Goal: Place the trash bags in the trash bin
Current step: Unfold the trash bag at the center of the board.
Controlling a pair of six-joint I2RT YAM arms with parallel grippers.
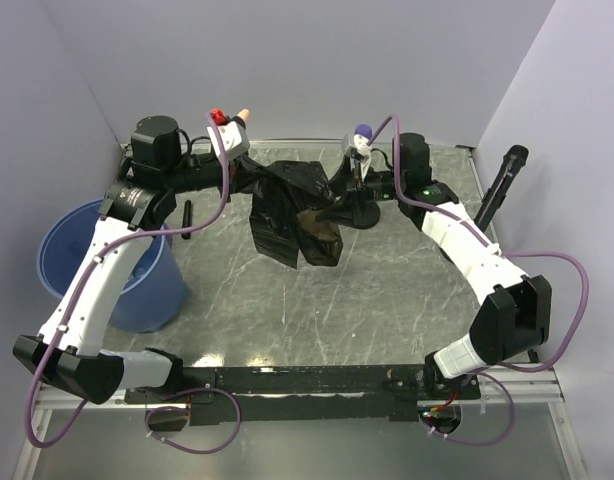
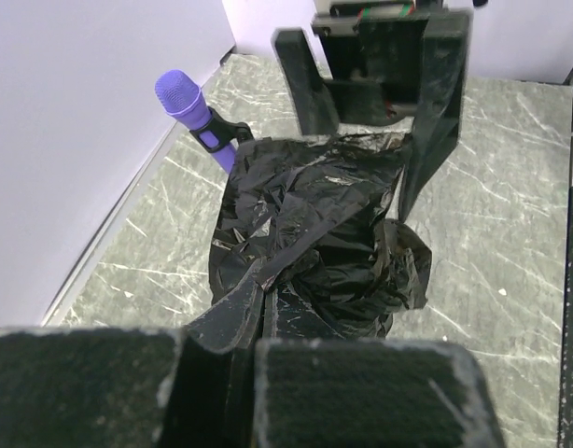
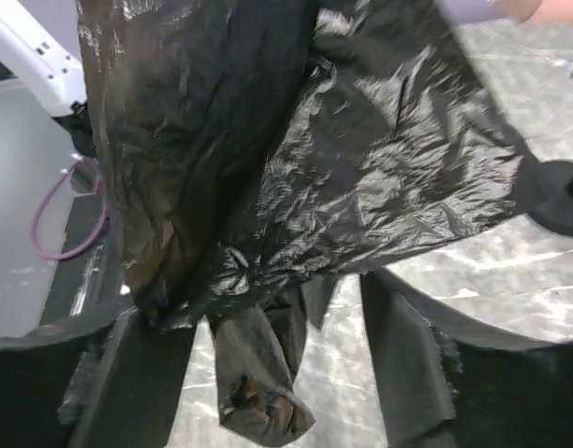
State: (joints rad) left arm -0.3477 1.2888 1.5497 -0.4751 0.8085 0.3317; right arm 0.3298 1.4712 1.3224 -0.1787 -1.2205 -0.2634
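A black trash bag (image 1: 287, 215) hangs crumpled above the table's back middle, between my two grippers. My left gripper (image 1: 255, 182) is shut on the bag's upper left part; in the left wrist view its fingertips (image 2: 261, 294) pinch the black plastic (image 2: 314, 224). My right gripper (image 1: 339, 198) is open at the bag's right side. In the right wrist view the bag (image 3: 296, 159) drapes over the gripper (image 3: 268, 308), with a twisted end hanging between the spread fingers (image 3: 408, 364). The blue trash bin (image 1: 62, 255) stands at the left, partly hidden by my left arm.
A purple-tipped stick (image 2: 186, 101) on a black round base (image 1: 365, 215) stands behind the bag. A black marker (image 1: 185, 215) lies near the bin. A black tube (image 1: 499, 190) leans at the right wall. An orange item sits at the back.
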